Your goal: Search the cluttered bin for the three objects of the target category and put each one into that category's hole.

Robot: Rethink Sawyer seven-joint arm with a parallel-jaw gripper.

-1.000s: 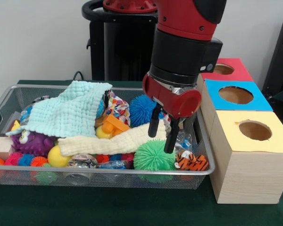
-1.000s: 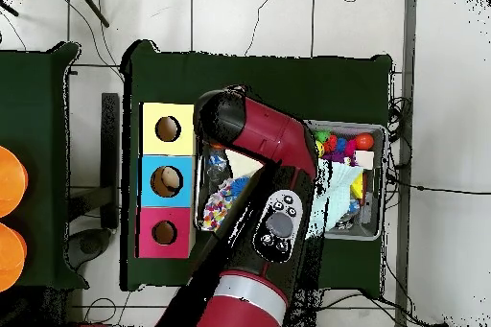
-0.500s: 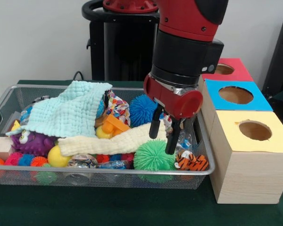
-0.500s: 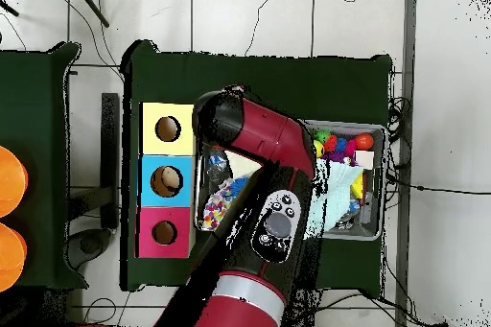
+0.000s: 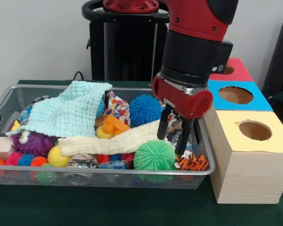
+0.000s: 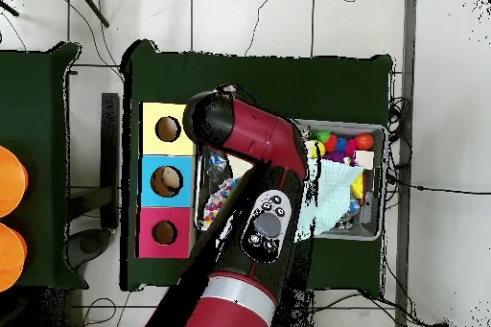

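**A:** So the wire bin [image 5: 4,101] on the green surface [image 5: 108,207] is stuffed: mint cloth [image 5: 68,113], cream cloth [image 5: 108,141], spiky balls everywhere. Can't tell which category it's hunting, but the hand [image 5: 173,137] hangs open and empty at the bin's end nearest the boxes, above the green spiky ball [image 5: 154,156] and the little tiger toy [image 5: 191,162].

**B:** My guess is both are light. The ball looks squishy, so I'd pinch across its middle, since the spikes could slip. The tiger seems soft and small; it's jammed by the bin wall, so I'd grab the body from above.
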